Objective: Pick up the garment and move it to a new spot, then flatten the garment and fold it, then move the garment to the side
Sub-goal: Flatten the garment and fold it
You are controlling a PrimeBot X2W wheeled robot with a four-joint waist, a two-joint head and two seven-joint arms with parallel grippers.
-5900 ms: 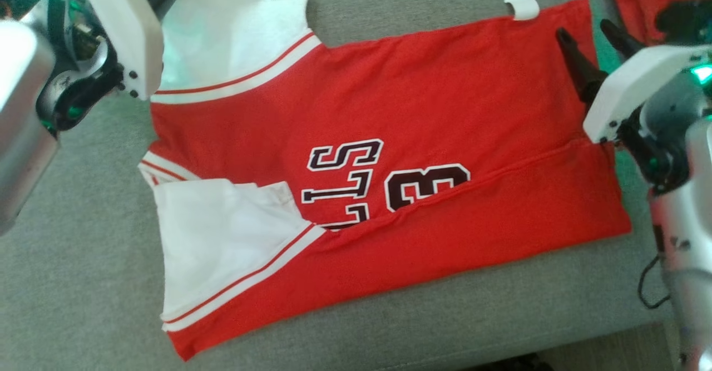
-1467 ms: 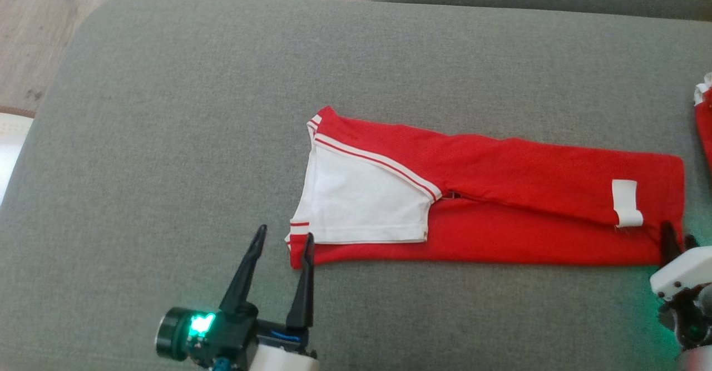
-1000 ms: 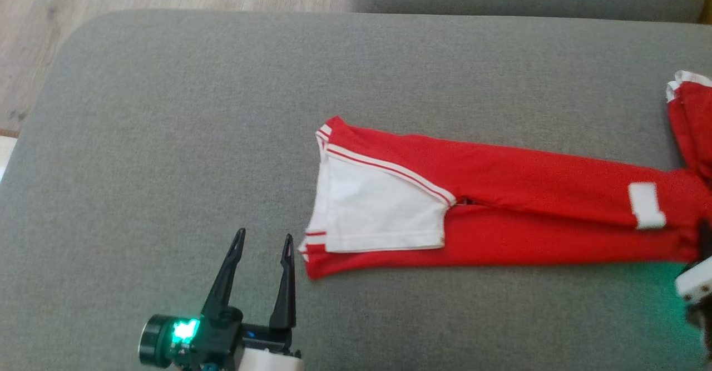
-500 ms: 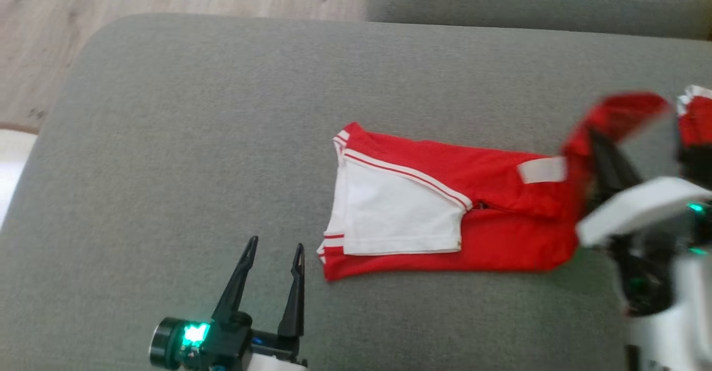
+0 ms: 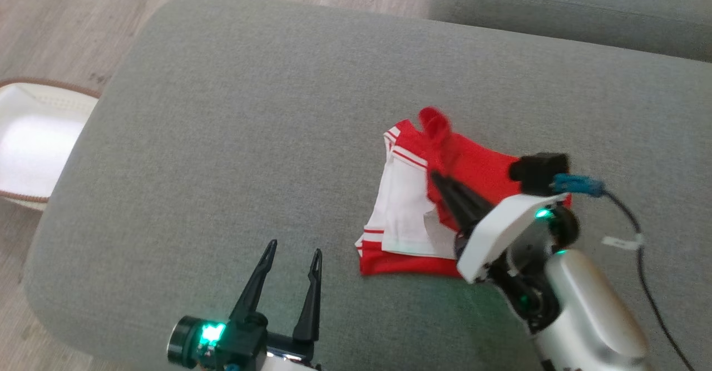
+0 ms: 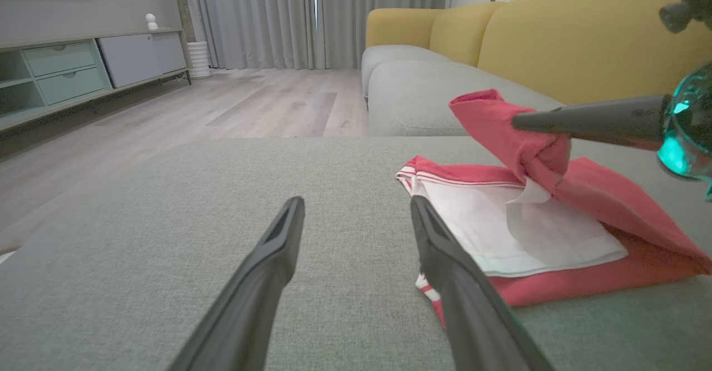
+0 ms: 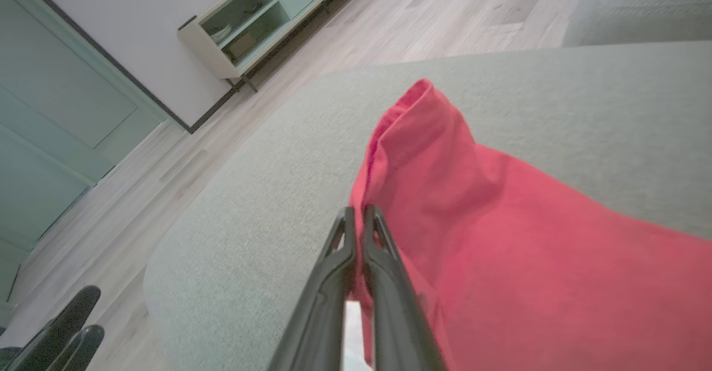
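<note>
The garment (image 5: 405, 207), a red jersey with white sleeves, lies folded on the grey cushion (image 5: 250, 109). My right gripper (image 5: 438, 177) is shut on its red hem end, which it holds raised above the folded body, near the sleeve end. The right wrist view shows the red cloth (image 7: 500, 237) pinched between the closed fingertips of the right gripper (image 7: 359, 212). My left gripper (image 5: 293, 248) stands open just off the garment's near left corner, nothing between its fingers. In the left wrist view the left gripper (image 6: 356, 204) is open beside the garment (image 6: 500, 232), and the lifted hem hangs from the right gripper (image 6: 584, 120).
A white basket (image 5: 22, 137) with a brown rim stands on the wooden floor at the left. Another grey cushion (image 5: 556, 4) lies at the back right. A yellow sofa back (image 6: 556, 31) and a low cabinet (image 6: 55, 70) stand further off. The right arm's cable (image 5: 634, 232) trails over the cushion.
My right gripper has carried the red hem end to the left over the garment, doubling it to a shorter shape. The head camera has shifted. The left gripper has opened.
</note>
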